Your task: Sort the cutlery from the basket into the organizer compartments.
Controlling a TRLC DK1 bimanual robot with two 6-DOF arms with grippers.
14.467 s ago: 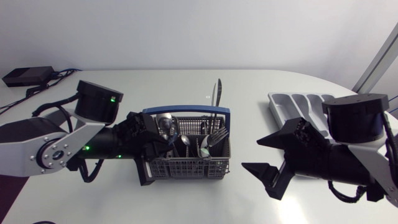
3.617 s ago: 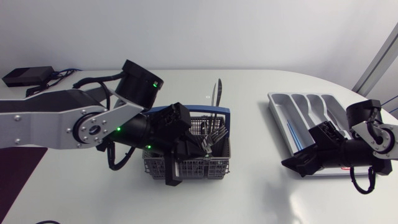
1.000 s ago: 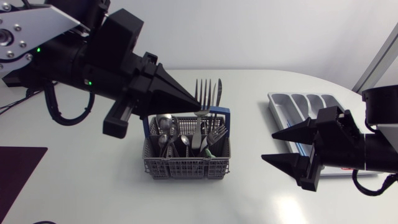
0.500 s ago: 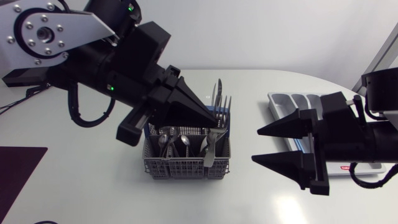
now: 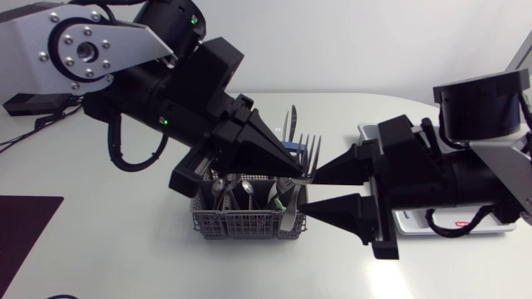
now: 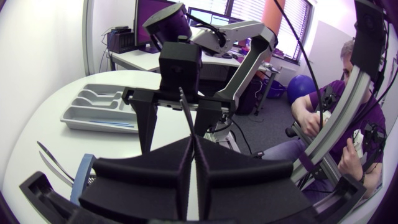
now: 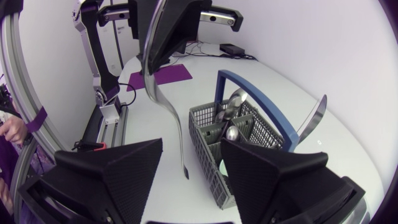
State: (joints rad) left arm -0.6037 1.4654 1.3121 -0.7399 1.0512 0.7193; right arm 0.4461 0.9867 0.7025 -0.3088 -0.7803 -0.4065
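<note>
Here, the white worktop (image 5: 116, 249) carries a grey cutlery basket (image 5: 245, 220) near its middle and the grey organizer (image 6: 99, 107) toward its right edge. The left gripper (image 5: 293, 170), above the basket, is clenched on a fork (image 5: 307, 149). The right gripper (image 5: 312, 193) has its fingers spread, the fork's handle hanging between them and touching neither. A knife (image 5: 288, 124) stands in the basket

Fork (image 5: 309, 158): polished metal, glossy. Basket (image 5: 245, 224): matt grey plastic mesh. Organizer (image 6: 99, 115): smooth pale grey, probably plastic. Table (image 5: 125, 249): smooth white, slight sheen.
</note>
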